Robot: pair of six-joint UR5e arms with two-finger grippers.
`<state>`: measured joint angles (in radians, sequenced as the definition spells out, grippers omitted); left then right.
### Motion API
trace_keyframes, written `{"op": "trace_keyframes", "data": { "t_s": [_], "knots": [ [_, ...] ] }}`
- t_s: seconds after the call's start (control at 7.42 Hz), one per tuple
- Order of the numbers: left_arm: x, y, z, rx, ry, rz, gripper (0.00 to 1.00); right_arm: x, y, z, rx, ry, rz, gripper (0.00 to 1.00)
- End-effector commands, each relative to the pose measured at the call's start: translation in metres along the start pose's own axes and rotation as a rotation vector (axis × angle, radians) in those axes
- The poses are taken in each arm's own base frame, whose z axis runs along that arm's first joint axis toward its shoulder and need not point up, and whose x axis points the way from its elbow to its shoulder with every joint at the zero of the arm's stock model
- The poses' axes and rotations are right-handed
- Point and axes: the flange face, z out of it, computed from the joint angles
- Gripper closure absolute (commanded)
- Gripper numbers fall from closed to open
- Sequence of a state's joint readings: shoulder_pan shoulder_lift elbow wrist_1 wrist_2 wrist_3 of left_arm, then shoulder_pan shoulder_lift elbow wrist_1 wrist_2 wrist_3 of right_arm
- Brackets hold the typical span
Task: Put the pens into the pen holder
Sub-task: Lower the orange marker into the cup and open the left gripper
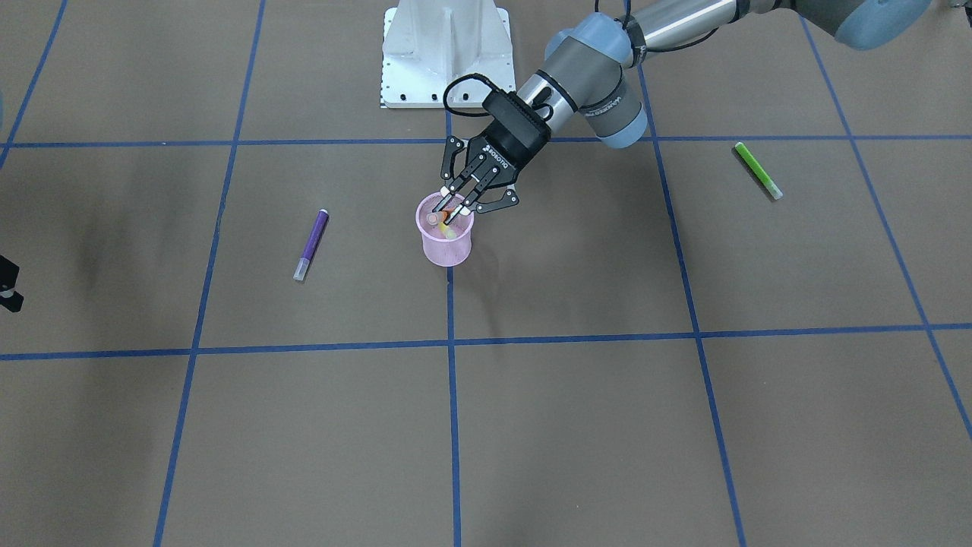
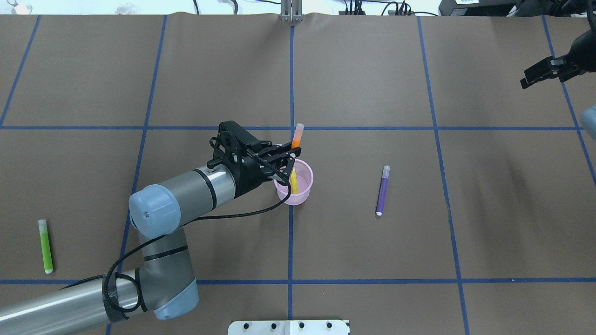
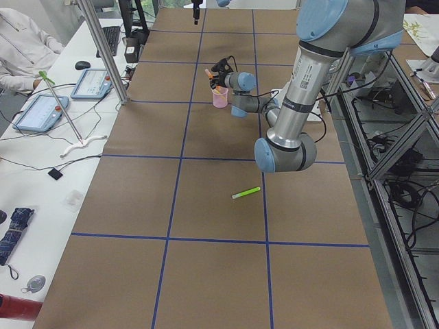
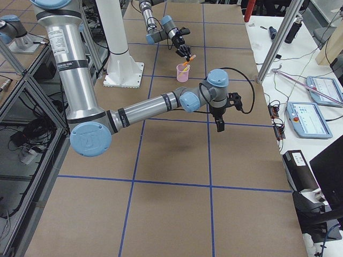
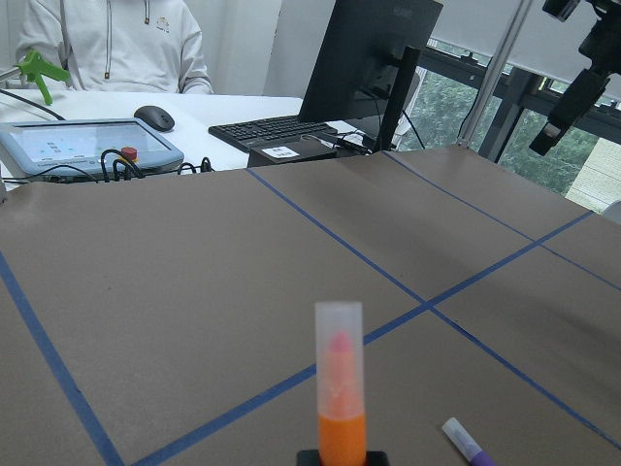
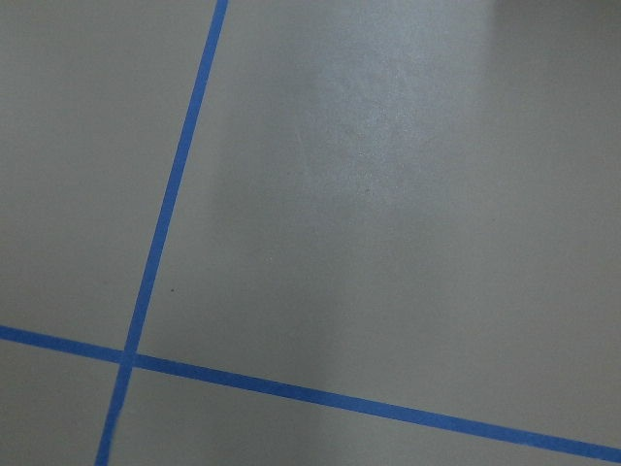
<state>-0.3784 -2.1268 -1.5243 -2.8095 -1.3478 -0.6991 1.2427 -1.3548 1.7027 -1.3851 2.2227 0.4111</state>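
Note:
The pink mesh pen holder [image 2: 305,187] stands near the table's middle, and also shows in the front view [image 1: 444,249]. A yellow pen [image 2: 294,179] leans inside it. My left gripper [image 2: 291,157] is over the cup's rim, shut on the orange pen [image 2: 297,137]. That pen stands nearly upright, cap up, with its lower end at the cup's mouth [image 5: 340,408]. The purple pen [image 2: 382,190] lies on the table to the cup's right. The green pen [image 2: 45,245] lies far left. My right gripper [image 2: 540,75] hovers at the far right, open and empty.
The robot's white base plate [image 2: 288,327] is at the near edge. Blue tape lines [image 2: 291,242] divide the brown table. A person, monitors and tablets are beyond the table's far edge [image 5: 116,49]. My left arm [image 2: 186,195] stretches between the green pen and the cup.

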Motion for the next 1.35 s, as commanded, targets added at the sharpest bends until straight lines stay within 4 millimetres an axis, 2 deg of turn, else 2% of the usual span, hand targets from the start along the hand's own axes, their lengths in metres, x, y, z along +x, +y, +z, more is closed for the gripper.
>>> {"op": "trace_keyframes", "data": {
  "t_s": [0.0, 0.13, 0.54, 0.67, 0.94, 1.21],
  "knots": [
    [0.003, 0.004, 0.003, -0.003, 0.004, -0.001, 0.48, 0.001, 0.0, 0.0, 0.0, 0.001, 0.002, 0.0],
    [0.003, 0.004, 0.002, 0.002, 0.009, -0.003, 0.0, 0.001, 0.0, 0.0, 0.0, 0.001, 0.002, 0.0],
    [0.006, 0.001, -0.002, 0.017, 0.028, -0.012, 0.0, 0.0, 0.0, -0.001, 0.001, 0.0, 0.001, 0.0],
    [0.011, -0.007, -0.005, 0.021, 0.04, -0.019, 0.0, -0.004, -0.005, -0.005, 0.011, -0.006, -0.006, 0.0],
    [0.004, -0.016, -0.009, -0.031, -0.006, 0.007, 0.0, -0.011, -0.009, -0.009, 0.022, -0.012, -0.025, 0.0],
    [-0.03, -0.059, -0.011, -0.227, -0.127, 0.041, 0.01, -0.024, -0.016, -0.017, 0.037, -0.028, -0.039, 0.0]
  ]
}}
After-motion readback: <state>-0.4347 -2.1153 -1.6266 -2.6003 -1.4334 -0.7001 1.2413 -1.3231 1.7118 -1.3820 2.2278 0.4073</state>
